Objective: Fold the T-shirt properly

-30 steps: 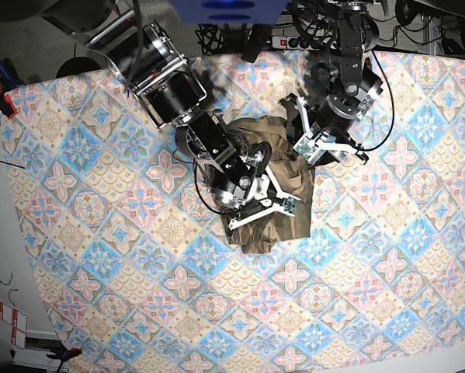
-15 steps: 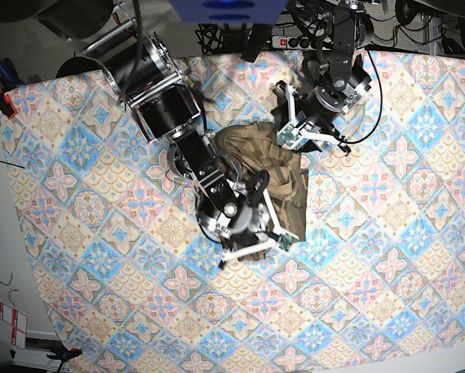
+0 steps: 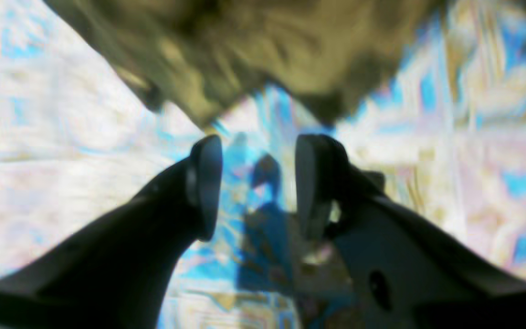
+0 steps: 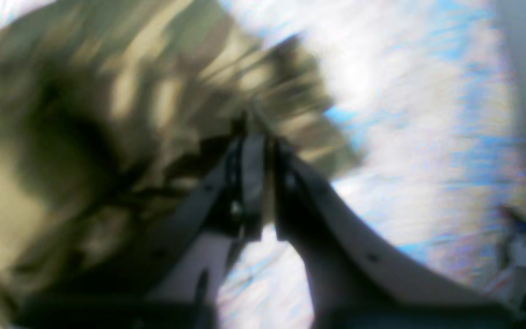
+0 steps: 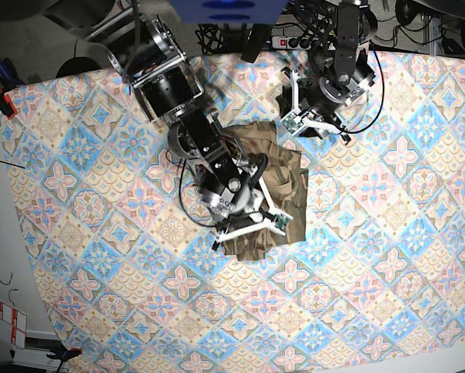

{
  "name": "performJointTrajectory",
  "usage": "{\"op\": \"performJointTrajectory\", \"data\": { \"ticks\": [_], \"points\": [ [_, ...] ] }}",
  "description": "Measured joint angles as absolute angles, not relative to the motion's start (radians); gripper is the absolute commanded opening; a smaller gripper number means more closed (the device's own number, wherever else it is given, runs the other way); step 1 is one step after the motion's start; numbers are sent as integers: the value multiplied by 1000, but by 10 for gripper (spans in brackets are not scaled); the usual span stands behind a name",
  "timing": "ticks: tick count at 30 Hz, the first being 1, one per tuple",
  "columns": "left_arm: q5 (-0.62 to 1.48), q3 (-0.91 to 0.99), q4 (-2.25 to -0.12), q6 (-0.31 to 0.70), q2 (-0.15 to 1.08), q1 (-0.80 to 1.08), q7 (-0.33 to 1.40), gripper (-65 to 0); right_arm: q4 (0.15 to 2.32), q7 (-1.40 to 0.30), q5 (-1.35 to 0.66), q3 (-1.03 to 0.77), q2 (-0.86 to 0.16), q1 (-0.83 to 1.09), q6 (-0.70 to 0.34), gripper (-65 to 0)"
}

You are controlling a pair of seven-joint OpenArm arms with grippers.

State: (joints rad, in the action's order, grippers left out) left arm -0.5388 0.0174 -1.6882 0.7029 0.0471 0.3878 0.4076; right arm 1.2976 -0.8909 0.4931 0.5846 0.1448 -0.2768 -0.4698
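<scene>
T-shirt [image 5: 267,194]: camouflage print, bunched in a rumpled heap at frame centre on the tiled tablecloth [image 5: 387,233] covering the counter. Right claw [image 4: 263,141]: pressed closed on a fold of the T-shirt. Left claw [image 3: 256,183]: parted, nothing held, poised over tablecloth just beside the T-shirt's edge, upper right.

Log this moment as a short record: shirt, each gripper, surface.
shirt: T-shirt, camouflage print, bunched in a rumpled heap mid-table, not yet folded flat
right gripper: right gripper shut, pinching shirt fabric
left gripper: left gripper open, nothing between its jaws, over bare cloth just off the shirt's edge
surface: tablecloth with blue, pink and cream tile pattern
image quality: both wrist views blurred
</scene>
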Motion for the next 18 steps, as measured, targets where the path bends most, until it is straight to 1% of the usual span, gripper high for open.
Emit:
{"op": "performJointTrajectory", "data": {
  "ticks": [2,5,9,14,16,18],
  "points": [
    [-540,-23,-1654,697,59,389,409,-384,1291,-891,501,569,146,-258,-474,-608],
    [-529,-86,-1619,688,59,392,389,-384,1290,-855,563,482,153,-278,-469,-606],
    [-495,-85,-1518,697,14,314,361,-384,1245,-852,665,397,141,-305,-450,-606],
    [-456,27,-1336,710,-51,186,282,-384,1189,-850,707,350,153,-267,-474,-606],
    [-445,75,-1274,748,-61,122,289,-384,1185,-849,720,330,153,-263,-465,-606],
    [-452,122,-1222,757,-83,59,309,-384,1186,-882,731,321,147,-245,-458,-607]
  ]
}}
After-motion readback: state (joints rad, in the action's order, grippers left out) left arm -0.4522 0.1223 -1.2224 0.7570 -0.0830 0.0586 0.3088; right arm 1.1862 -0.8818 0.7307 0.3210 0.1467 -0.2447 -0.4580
